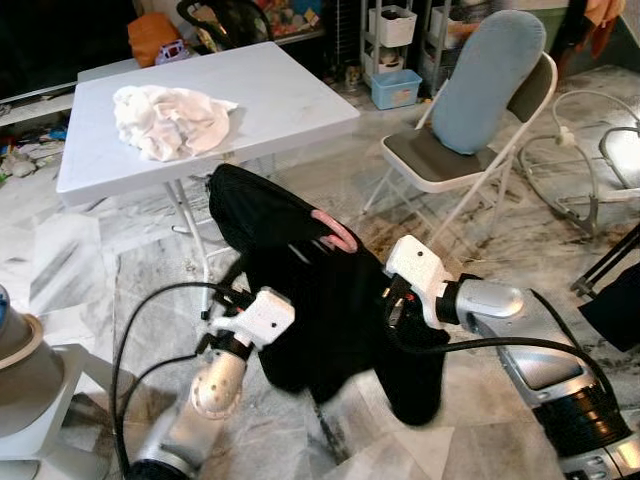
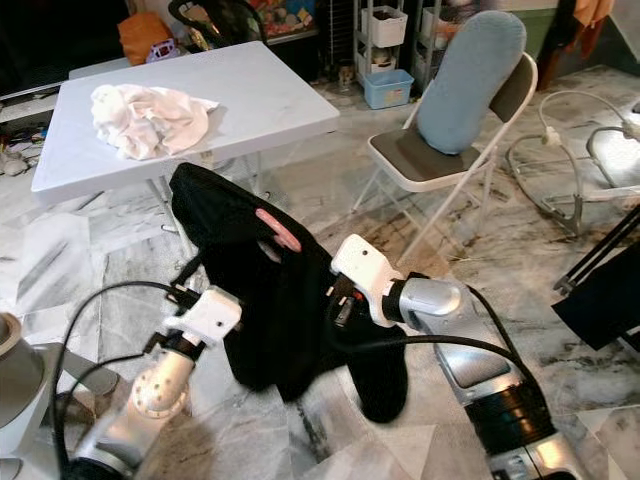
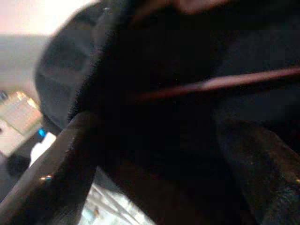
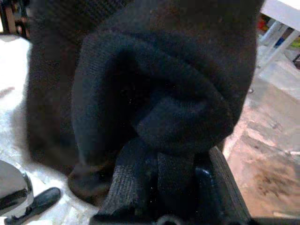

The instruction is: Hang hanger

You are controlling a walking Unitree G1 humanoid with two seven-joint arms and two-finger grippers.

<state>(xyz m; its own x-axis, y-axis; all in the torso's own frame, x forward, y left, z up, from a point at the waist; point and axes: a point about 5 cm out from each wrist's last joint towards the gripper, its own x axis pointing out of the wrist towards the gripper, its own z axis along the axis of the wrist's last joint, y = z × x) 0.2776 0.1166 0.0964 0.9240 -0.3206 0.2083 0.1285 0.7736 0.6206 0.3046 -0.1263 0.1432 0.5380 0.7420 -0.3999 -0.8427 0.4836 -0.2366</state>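
The right gripper carries a black garment on a pink hanger above the marble floor. Right gripper clamps bunched fabric; the left gripper's fingers are open. No rail is visible, so hanging remains.

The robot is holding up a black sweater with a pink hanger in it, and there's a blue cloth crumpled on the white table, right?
Not quite: the crumpled cloth on the white table is white, not blue, as the left eye view shows. The rest holds: the right gripper holds up the black sweater with a pink hanger peeking out of it.
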